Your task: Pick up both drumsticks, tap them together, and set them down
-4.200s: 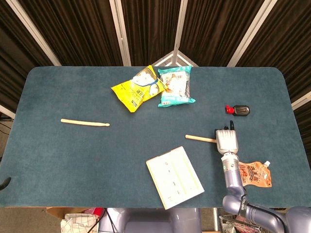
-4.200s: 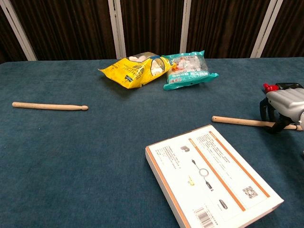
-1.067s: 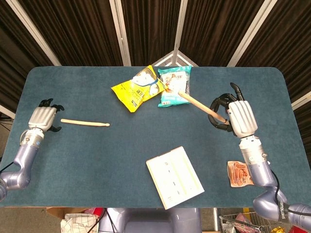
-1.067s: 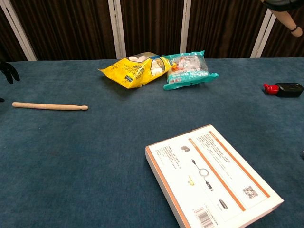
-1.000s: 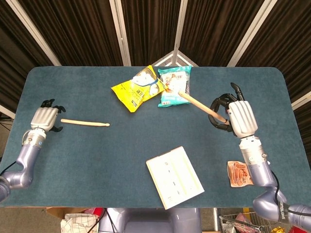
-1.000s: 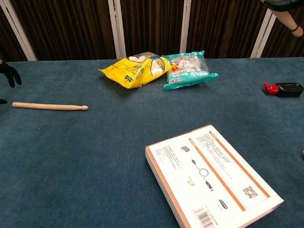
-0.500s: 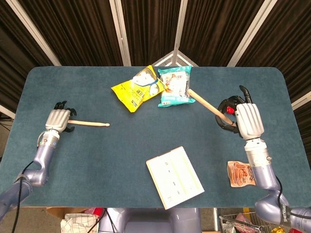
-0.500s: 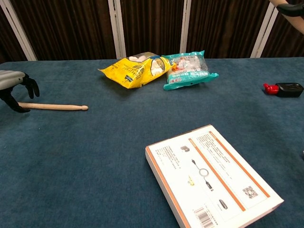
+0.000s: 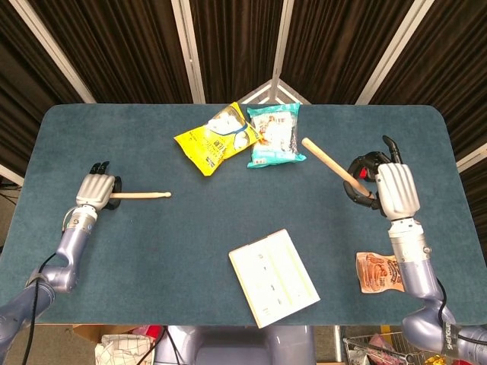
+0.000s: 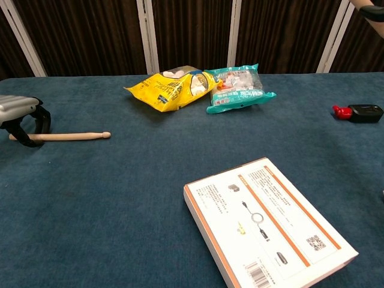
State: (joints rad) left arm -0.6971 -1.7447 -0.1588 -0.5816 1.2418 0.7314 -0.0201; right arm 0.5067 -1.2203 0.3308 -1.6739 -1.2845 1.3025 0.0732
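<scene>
Only my head view shows the right hand (image 9: 389, 186) holding its drumstick (image 9: 329, 164) aloft; the left hand (image 9: 97, 190) grips the other drumstick (image 9: 141, 195).

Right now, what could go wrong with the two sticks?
The left hand only wraps the very end of the left stick, which lies on the table. Lifted from there, it might tip or slip out. The right hand holds the right stick up high above the table, so a loose grip could let it fall.
</scene>
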